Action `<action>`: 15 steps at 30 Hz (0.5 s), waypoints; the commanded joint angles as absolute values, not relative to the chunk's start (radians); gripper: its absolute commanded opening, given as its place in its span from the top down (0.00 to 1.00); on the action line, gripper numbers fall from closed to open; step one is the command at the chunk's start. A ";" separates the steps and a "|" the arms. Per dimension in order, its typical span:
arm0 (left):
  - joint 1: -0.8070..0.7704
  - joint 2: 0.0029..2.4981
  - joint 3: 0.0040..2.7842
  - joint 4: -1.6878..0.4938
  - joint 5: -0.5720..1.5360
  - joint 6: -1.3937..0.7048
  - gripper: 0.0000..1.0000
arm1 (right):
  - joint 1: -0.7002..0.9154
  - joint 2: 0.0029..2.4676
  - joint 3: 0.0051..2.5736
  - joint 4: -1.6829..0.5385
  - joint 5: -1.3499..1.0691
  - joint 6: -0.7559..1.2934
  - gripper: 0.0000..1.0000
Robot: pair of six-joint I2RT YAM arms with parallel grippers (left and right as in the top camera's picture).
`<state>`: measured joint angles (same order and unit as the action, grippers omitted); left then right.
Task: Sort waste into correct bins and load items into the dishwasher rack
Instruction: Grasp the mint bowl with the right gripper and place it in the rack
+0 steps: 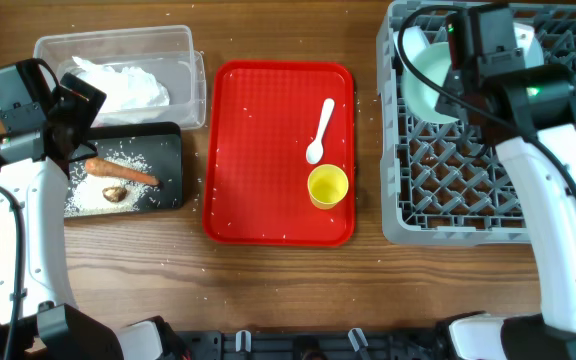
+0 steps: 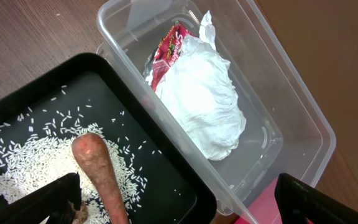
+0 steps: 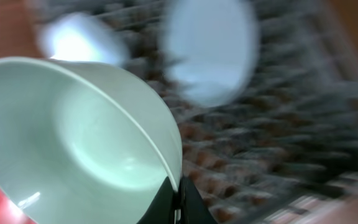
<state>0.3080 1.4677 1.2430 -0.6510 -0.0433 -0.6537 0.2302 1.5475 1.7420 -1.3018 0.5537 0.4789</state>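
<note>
The right pincer [image 3: 174,196] is clenched on the rim of a pale green bowl [image 3: 73,143], the thin edge nipped between its two fingertips. The bowl [image 1: 430,75] hangs tilted over the far-left part of the grey dishwasher rack [image 1: 448,190], which stands at the worktop's right edge. The right wrist view is blurred, so the pale shapes in the rack behind the bowl cannot be made out.

The left pincer [image 2: 182,202] is released, with its fingers spread wide and nothing between them. It hovers near the worktop's far-left corner, above the place where a black tray [image 1: 168,140] meets a clear plastic bin [image 1: 193,80].

On the tray a carrot [image 1: 120,172] lies flat among scattered rice [image 2: 30,162]. Its long axis runs roughly along the far edge, thick end toward the left edge. A small brown lump [image 1: 115,194] sits just beside it. The bin holds crumpled white tissue [image 2: 204,99] and a red wrapper [image 2: 166,53].

A red tray [image 1: 248,200] sits mid-worktop. On it lies a white spoon [image 1: 320,130], its scoop toward the near edge and its handle angled far-right. A yellow cup [image 1: 328,186] stands upright just beside the scoop.
</note>
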 commanded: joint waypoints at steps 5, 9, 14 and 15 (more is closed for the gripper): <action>0.313 1.451 1.262 -0.651 -0.043 -0.667 0.00 | 0.235 1.691 1.703 -1.310 1.075 0.337 0.96; 0.313 1.451 1.262 -0.651 -0.043 -0.667 0.00 | 0.268 1.780 1.703 -1.157 1.112 0.060 0.96; 0.313 1.451 1.262 -0.651 -0.043 -0.667 0.00 | 0.317 1.847 1.703 -0.966 1.154 -0.234 0.96; 0.313 1.451 1.262 -0.651 -0.043 -0.667 0.00 | 0.323 1.860 1.703 -0.952 1.187 -0.261 0.96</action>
